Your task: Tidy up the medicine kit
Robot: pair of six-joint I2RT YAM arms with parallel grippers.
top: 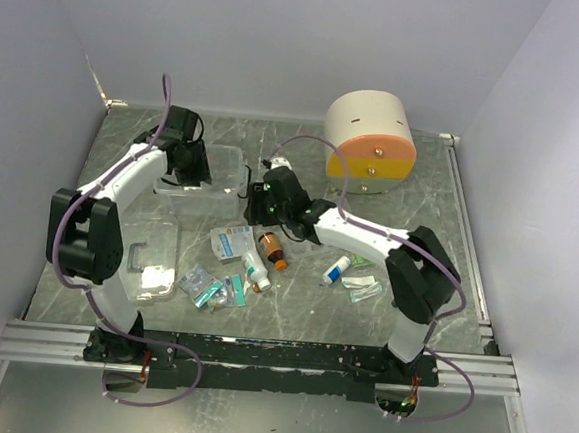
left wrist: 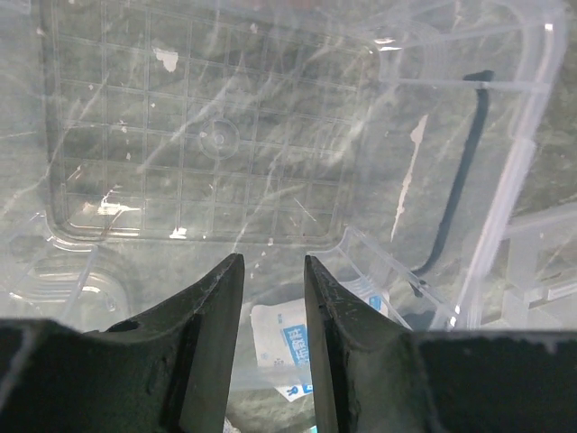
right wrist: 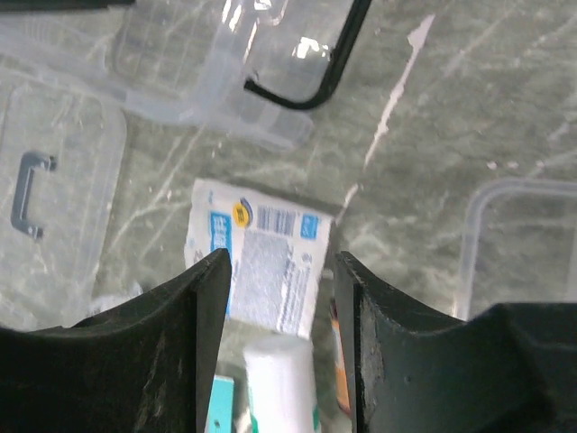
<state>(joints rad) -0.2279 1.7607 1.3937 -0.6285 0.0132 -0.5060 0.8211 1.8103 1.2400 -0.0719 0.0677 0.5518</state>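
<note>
Surface: a dark grey marbled desk (top: 422, 187) with pale veins, and a metal rail (top: 259, 355) along its near edge.
Room: plain white walls (top: 284, 36) close the left, far and right edges.
Far right corner: a round white drum (top: 371, 143) with an orange and yellow face.
Clear box (top: 224, 161): it stands toward the far left. Through its gridded floor the desk shows.
Lid (top: 156, 256): clear, with a grey handle (top: 136, 256), flat near the left edge and apart from the box.
Medicine items: loose on the middle of the desk, outside the box. There are a white packet (top: 231, 241), a brown bottle (top: 272, 248), a white bottle (top: 255, 270), teal sachets (top: 213, 291), a tube (top: 336, 270) and small packets (top: 362, 287).
Left gripper (top: 189, 158): over the box, jaws a little apart with nothing between them.
Right gripper (top: 261, 199): over the far end of the items, jaws apart and empty.
Left wrist view only: the box rim (left wrist: 523, 162) from close, a black handle on its wall, and the white packet (left wrist: 284, 347) under the fingers (left wrist: 216, 307).
Right wrist view only: the blue print and barcode on the packet (right wrist: 266, 262), which lies below the open gripper (right wrist: 279, 271). The white bottle (right wrist: 279, 383) is nearer and the lid (right wrist: 63, 180) is at the left.
</note>
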